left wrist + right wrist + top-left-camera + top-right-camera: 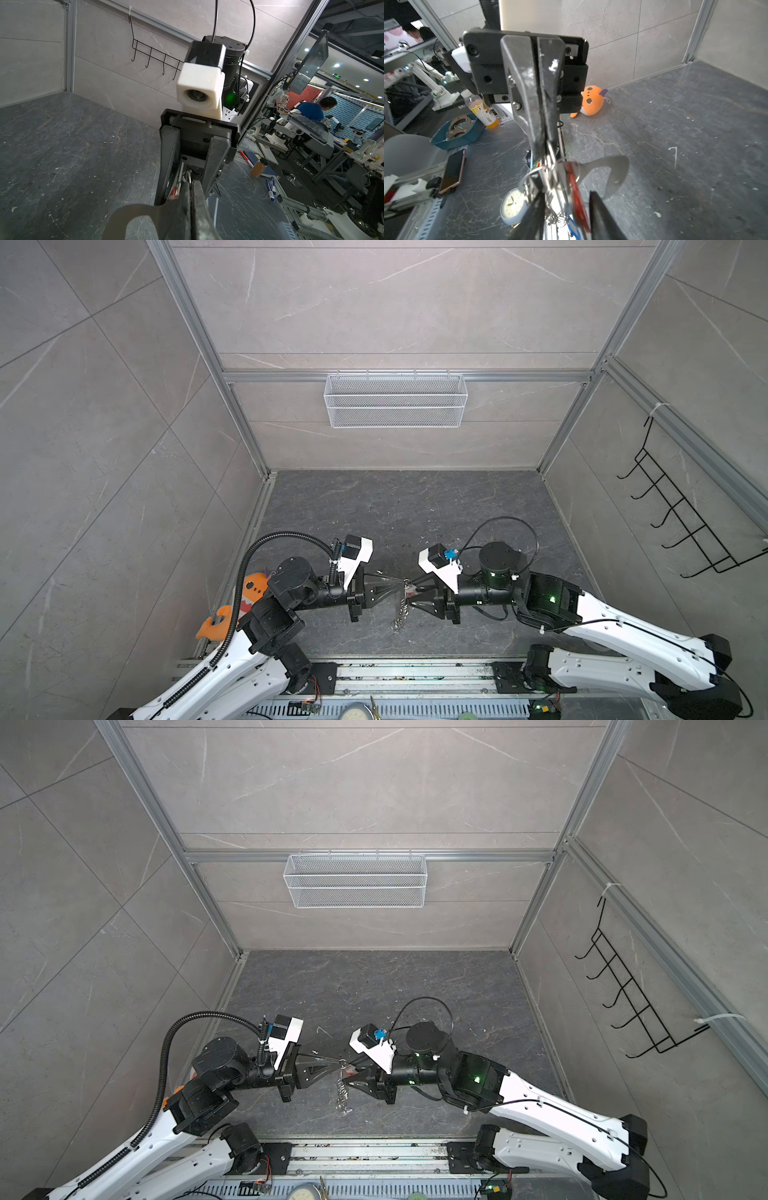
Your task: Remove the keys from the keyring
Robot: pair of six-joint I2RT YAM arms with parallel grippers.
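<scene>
Keyring pinched in L claw, R claw opposite.

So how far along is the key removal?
Nothing is off yet. The left gripper is shut on the flat grey metal keyring; the red-tagged key and blue-tagged key both hang from it. The right gripper stands open around the red one. Both keys remain to remove.
</scene>
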